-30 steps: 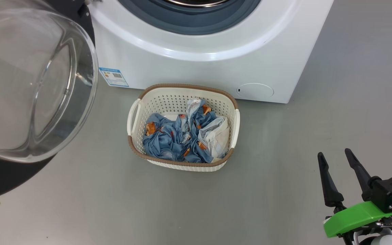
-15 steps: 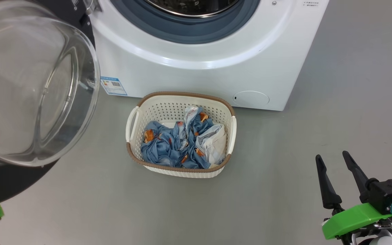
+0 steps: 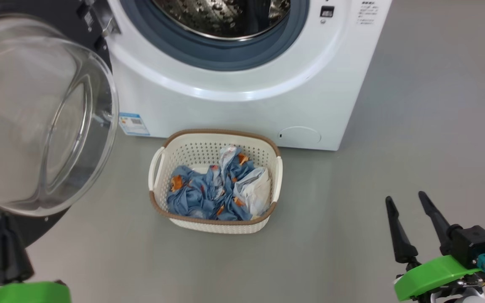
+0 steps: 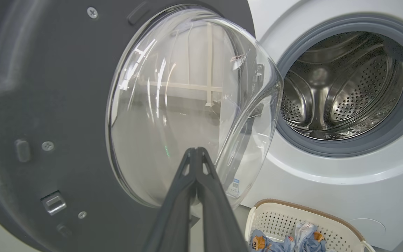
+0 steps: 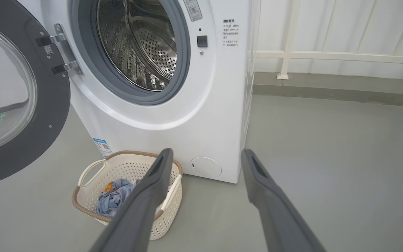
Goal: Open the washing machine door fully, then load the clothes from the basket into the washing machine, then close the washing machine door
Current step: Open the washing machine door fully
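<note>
The white washing machine stands at the top of the head view, and its steel drum has nothing in it. Its door is swung out to the left, glass bowl facing me. On the floor in front sits the cream basket with the blue and white clothes piled inside. My left gripper is shut on nothing, and its tips point at the door's glass bowl from close by. My right gripper hangs open over bare floor, right of the basket.
Grey floor spreads around the basket and to the machine's right. A blue sticker and a round flap sit low on the machine's front. A white railing runs along the wall behind the machine.
The head camera has tilted up, so machine, basket and door sit lower in the picture and more drum shows. My left gripper's dark fingers have come into view at lower left.
</note>
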